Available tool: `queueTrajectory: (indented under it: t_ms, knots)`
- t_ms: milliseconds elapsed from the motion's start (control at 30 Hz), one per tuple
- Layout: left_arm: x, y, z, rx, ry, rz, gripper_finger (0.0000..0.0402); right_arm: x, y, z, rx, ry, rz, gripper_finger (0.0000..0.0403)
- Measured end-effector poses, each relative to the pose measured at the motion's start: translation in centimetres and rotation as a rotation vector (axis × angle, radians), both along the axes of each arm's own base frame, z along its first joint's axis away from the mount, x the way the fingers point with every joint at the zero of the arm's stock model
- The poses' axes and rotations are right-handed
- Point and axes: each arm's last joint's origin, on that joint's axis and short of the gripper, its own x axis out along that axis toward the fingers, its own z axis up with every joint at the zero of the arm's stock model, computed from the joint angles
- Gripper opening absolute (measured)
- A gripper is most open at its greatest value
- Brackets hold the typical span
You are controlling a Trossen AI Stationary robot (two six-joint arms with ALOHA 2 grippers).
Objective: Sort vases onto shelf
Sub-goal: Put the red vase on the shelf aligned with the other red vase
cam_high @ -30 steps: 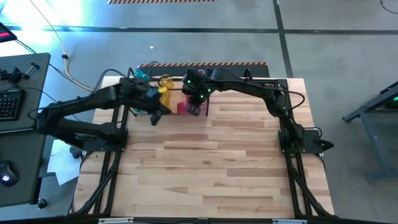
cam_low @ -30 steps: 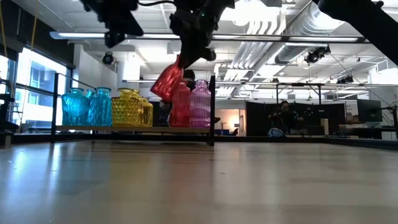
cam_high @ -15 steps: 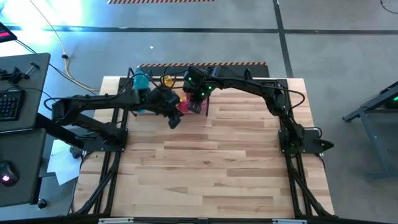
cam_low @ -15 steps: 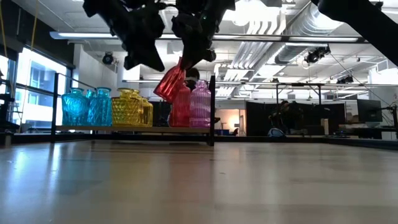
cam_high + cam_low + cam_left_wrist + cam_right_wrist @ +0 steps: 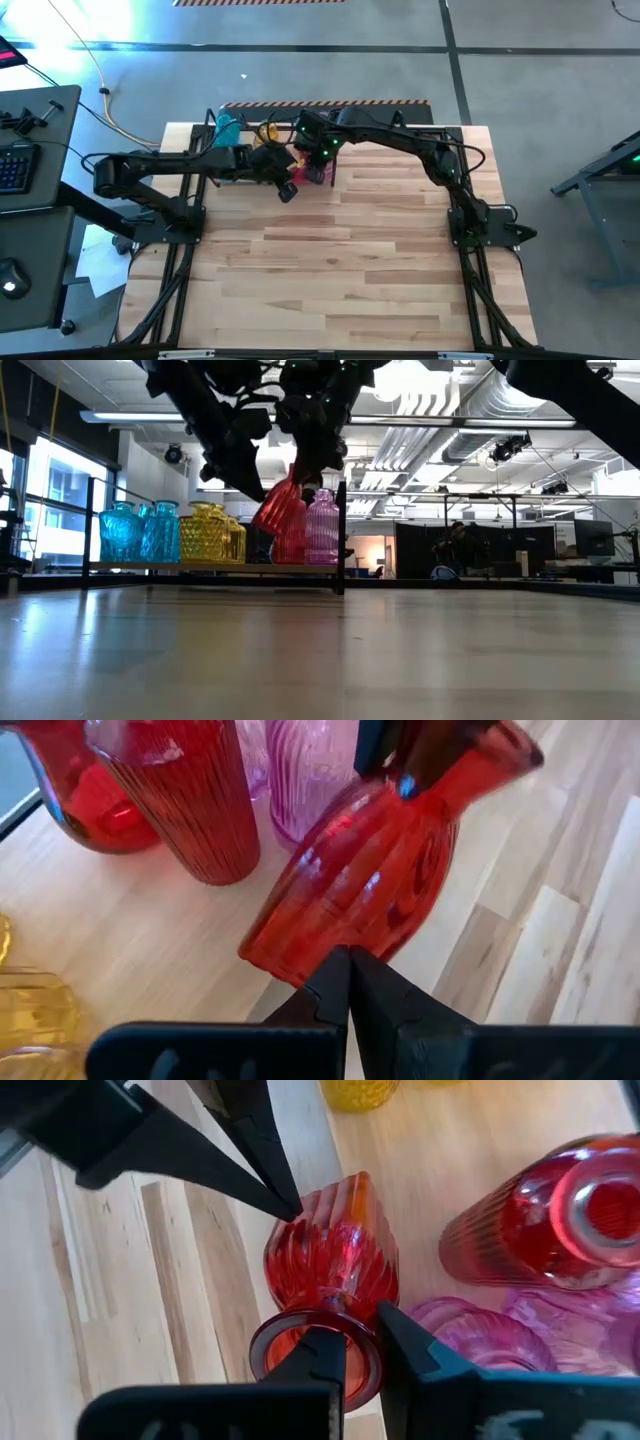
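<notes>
At the far edge of a wooden table, the right gripper grasps the rim of a ribbed red vase and holds it tilted in the air just in front of the shelf. The left gripper, its fingers pressed together and empty, touches the lower edge of that vase with its tips. On the shelf stand blue vases, yellow vases, two more red vases and two pink vases.
</notes>
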Motion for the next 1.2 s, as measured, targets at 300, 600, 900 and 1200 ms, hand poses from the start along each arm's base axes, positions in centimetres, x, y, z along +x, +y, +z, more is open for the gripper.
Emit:
queueTrajectory:
  t_ms: [300, 600, 900, 1200]
  knots:
    - [0.9, 0.1, -1.1, -0.013, 0.010, 0.023, 0.0000, 0.6, -0.3, -1.4, -0.013, 0.024, 0.009, 0.0009]
    - [1.6, 0.4, -1.8, 0.017, 0.009, 0.046, 0.0000, 0.5, -1.2, -1.4, -0.023, 0.016, 0.016, 0.0009]
    - [1.9, 0.6, -2.1, 0.041, 0.010, 0.065, 0.0000, 0.4, -1.8, -1.4, -0.035, 0.004, 0.026, 0.0009]
    - [1.5, 0.6, -2.5, -0.003, 0.052, 0.089, 0.0000, 1.6, -2.2, -3.6, 0.018, -0.006, 0.063, 0.0009]
